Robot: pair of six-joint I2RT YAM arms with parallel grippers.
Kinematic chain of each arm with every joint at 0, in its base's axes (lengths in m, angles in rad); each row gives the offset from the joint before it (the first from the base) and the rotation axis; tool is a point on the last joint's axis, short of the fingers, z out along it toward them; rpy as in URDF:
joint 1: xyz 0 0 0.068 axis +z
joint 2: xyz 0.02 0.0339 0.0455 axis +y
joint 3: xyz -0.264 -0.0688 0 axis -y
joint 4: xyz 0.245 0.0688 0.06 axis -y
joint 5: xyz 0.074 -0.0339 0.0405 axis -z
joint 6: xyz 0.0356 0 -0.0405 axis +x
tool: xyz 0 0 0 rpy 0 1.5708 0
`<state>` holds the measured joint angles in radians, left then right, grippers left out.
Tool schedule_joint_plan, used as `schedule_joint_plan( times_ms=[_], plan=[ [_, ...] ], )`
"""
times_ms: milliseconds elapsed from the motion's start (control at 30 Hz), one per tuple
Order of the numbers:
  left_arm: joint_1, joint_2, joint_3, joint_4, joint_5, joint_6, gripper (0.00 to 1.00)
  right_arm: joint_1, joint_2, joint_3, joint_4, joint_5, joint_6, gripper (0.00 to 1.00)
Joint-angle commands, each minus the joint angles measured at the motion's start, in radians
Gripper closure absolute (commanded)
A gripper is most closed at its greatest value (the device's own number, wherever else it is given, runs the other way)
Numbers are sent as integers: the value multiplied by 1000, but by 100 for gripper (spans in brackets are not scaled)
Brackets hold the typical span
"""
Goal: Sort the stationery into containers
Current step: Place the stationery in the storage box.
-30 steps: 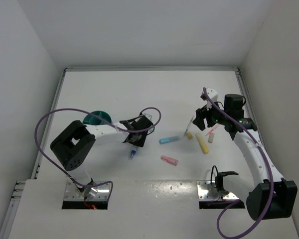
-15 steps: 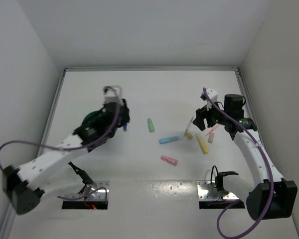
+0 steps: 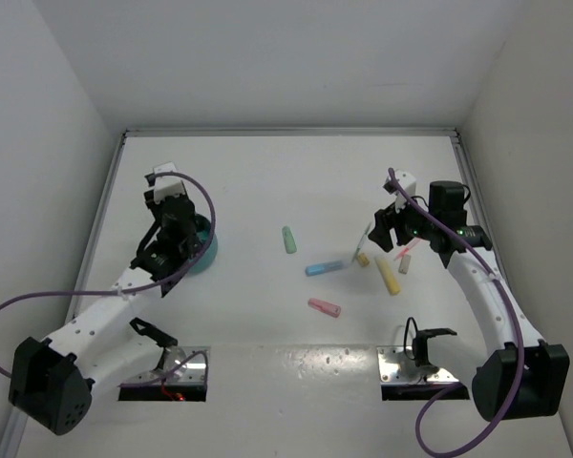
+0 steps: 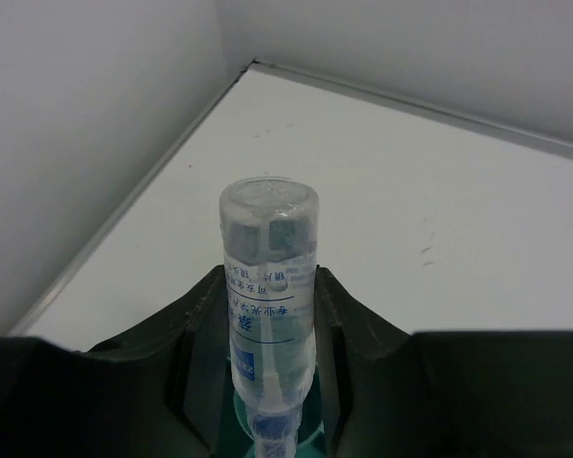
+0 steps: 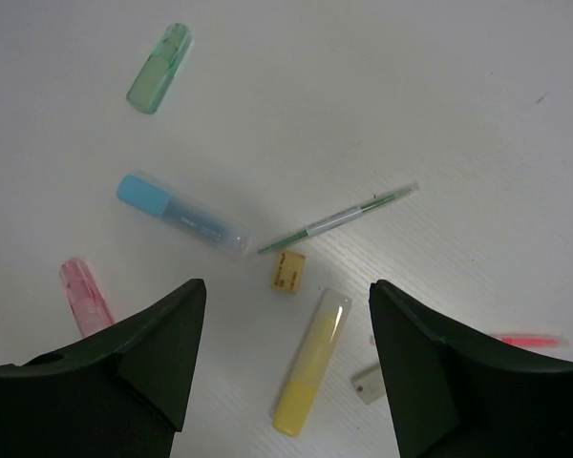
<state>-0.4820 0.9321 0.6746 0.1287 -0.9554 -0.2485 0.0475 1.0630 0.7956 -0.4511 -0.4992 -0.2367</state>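
Over the round teal plastic holder (image 3: 208, 251), the left gripper (image 4: 267, 291) clamps a clear blue-inked plastic marker (image 4: 267, 229) upright, seemingly ready to drop it in. The right gripper (image 5: 285, 291) hangs spread above loose pastel markers (image 5: 312, 361), which are not yet sorted.

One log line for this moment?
left gripper: shut on clear marker above holder | right gripper: open above pens | marker not yet dropped

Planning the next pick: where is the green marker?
Top view: the green marker lies loose near the middle of the table, just up-left of the blue marker and right of the teal holder.
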Motion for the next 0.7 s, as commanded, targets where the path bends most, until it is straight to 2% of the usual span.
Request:
schedule_joint_plan(
  times_ms=[0,233,367,667],
  plan=[
    [63,23,-4,227,39,124,100,-3,2,45,14,-24,-13,30],
    [151,103,-23,262,133,144,100,-3,2,45,14,-24,-23,30],
    [161,116,-70,272,170,114,100,-3,11,45,5,-24,-23,30],
    [161,175,-47,269,211,84,100,-3,20,45,5,-24,-23,30]
  ],
)
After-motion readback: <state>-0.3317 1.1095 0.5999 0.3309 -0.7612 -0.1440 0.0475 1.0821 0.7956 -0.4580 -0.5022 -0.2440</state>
